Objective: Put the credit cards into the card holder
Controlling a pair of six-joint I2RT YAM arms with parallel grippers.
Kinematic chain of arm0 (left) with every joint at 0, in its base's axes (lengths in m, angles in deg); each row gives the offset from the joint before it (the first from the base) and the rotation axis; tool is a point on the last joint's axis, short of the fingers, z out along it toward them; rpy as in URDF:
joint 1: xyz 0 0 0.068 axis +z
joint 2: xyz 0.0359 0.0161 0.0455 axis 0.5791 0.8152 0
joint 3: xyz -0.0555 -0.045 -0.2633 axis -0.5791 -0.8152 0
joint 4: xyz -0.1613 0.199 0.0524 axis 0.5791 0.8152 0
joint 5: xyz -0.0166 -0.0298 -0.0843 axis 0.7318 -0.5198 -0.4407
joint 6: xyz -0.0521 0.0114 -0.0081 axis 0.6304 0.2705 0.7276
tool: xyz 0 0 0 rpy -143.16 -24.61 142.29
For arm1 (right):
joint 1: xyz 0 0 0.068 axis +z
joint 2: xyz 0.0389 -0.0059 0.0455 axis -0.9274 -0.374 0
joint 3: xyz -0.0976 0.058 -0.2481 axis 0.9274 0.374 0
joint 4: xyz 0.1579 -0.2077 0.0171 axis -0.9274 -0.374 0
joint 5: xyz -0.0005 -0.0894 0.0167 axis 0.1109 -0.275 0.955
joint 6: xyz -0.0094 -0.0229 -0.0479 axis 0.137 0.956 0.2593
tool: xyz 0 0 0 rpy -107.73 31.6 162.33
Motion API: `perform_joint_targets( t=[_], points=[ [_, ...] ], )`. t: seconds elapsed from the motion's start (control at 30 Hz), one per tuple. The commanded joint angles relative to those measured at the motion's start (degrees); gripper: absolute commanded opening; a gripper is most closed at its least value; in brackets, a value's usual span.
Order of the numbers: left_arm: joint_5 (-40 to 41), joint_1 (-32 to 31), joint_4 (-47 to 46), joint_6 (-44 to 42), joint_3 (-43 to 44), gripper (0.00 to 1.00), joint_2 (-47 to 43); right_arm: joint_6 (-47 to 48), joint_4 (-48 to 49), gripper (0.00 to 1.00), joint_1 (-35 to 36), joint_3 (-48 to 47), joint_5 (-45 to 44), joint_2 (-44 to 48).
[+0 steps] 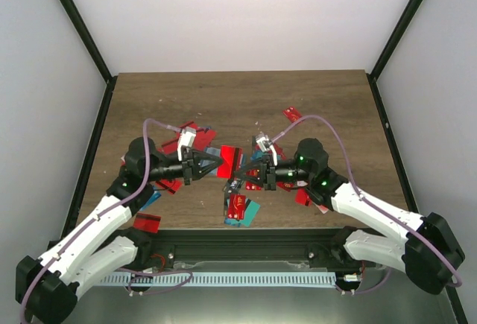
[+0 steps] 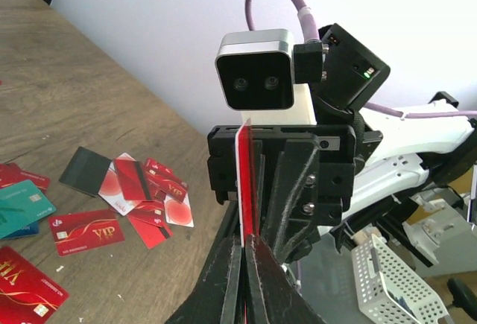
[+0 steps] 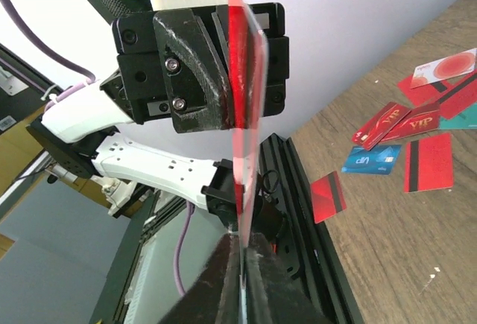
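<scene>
Brown wood-grain table [image 1: 238, 100] from above, with white walls on three sides and black frame posts [image 1: 78, 22] at the corners. Both arms reach inward and meet nose to nose near the middle. The left gripper [image 1: 217, 163] faces the right gripper [image 1: 241, 176], and a red card [image 1: 231, 157] is held flat between them, off the surface. Loose credit cards [image 1: 237, 206] lie under and around them, mostly red. One red outlier [image 1: 292, 114] sits back right, and another [image 1: 147, 222] lies by the front left edge. A teal piece [image 1: 251, 211] lies at the front of the pile; whether it is a card or the card holder cannot be told. The jaw gap is unreadable from this height.

Left wrist view: its own fingers [image 2: 223, 287] are pressed together on the red card's lower end, which shows as a thin red line seen edge-on. The card runs up against the right gripper's black body, under its grey camera [image 2: 253, 67]. This view adds print detail: a black card [image 2: 84, 170], a teal card [image 2: 22, 206] and red "VIP" cards [image 2: 86, 231] lie flat on the wood at left.

Right wrist view: its own fingers [image 3: 216, 279] are opening around a blurred red card reaching toward the left gripper's body. Here too the table's near side can be seen: a blue card [image 3: 370, 160], a striped red card [image 3: 428, 162], and a red one [image 3: 326, 196] by the black edge rail [image 3: 313, 212].
</scene>
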Motion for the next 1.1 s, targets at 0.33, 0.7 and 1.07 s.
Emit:
perform_joint_targets(
  t=[0.33, 0.7, 1.07],
  points=[
    [33.9, 1.2, 12.1, -5.1, 4.9, 0.04, 11.4, 4.3, -20.0, 0.52, -4.9, -7.0, -18.9, -6.9],
    [37.9, 4.3, 12.4, -9.5, 7.6, 0.04, 25.1, 11.9, -42.3, 0.60, 2.9, -26.0, -44.4, -30.1],
    [32.7, 7.9, 10.6, -10.4, 7.5, 0.04, 30.7, 12.9, -54.8, 0.72, 9.4, -39.1, -63.0, -44.0]
  ],
)
